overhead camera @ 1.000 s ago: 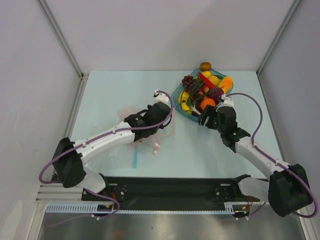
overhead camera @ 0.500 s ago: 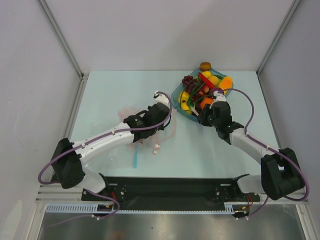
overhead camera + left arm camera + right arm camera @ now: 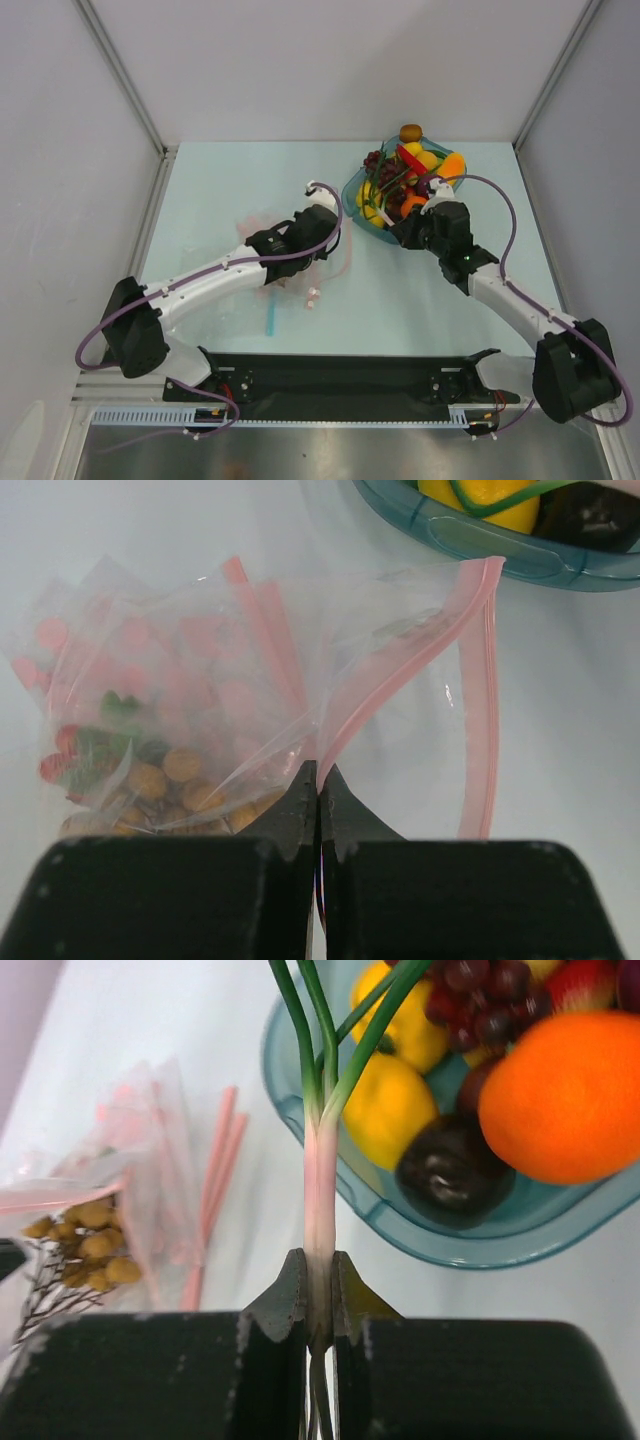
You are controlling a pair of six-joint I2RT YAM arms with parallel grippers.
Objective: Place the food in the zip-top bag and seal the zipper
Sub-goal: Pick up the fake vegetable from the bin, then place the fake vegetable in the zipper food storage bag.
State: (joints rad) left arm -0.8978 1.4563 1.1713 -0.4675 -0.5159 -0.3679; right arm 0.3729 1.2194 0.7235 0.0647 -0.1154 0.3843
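Note:
The zip-top bag [image 3: 200, 660] lies crinkled on the table with a tan grape bunch [image 3: 170, 770] and some red and green pieces inside. My left gripper [image 3: 318, 780] is shut on the bag's mouth edge by the pink zipper [image 3: 400, 670]; the mouth gapes towards the teal tray [image 3: 480, 540]. My right gripper [image 3: 319, 1290] is shut on the pale pink base of the green stalk [image 3: 318, 1190], whose leaves reach over the tray rim [image 3: 420, 1240]. In the tray lie a lemon [image 3: 385, 1110], an orange [image 3: 565, 1095], a dark purple piece [image 3: 450, 1172] and grapes [image 3: 480, 1000]. From above, the right gripper [image 3: 398, 228] sits at the tray's near edge.
A brown fruit [image 3: 410, 131] rests just behind the tray. A small pink-and-white piece [image 3: 312, 296] and a short light-blue strip [image 3: 270, 320] lie on the table in front of the left arm. Grey walls close in the table on three sides.
The right gripper went from open to shut, closing on the green stalk at the tray's near edge, and its arm shifted a little. The left arm has not moved.

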